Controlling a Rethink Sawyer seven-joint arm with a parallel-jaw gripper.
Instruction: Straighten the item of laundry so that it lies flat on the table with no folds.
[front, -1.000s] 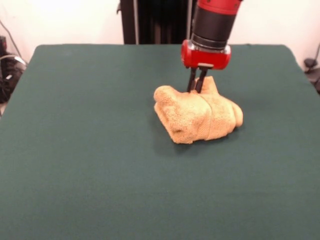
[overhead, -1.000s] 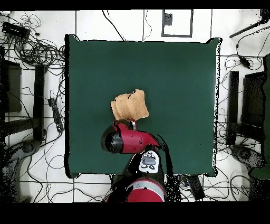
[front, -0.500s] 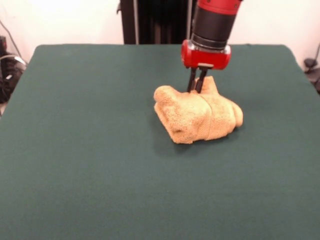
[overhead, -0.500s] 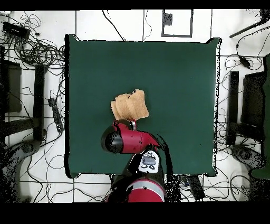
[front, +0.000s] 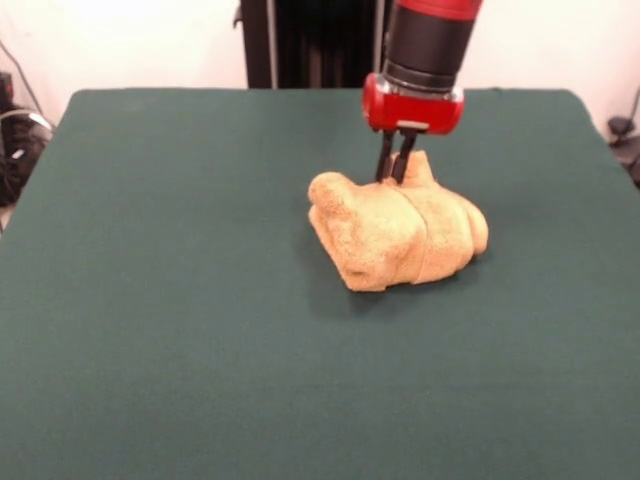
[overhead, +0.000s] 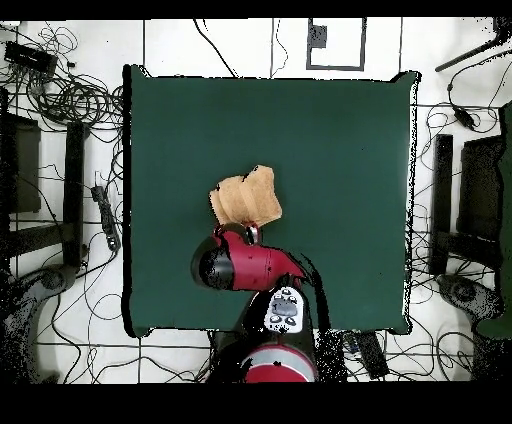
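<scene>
Your gripper (front: 396, 170) pinches a raised peak at the far edge of the towel (front: 395, 232), its fingers nearly together. Look left to right: crumpled towel sits mid-table (front: 170, 300), slightly right, bunched and folded.

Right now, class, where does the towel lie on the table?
In the front view the towel sits bunched right of the table's middle, with the gripper at its far edge.
</scene>
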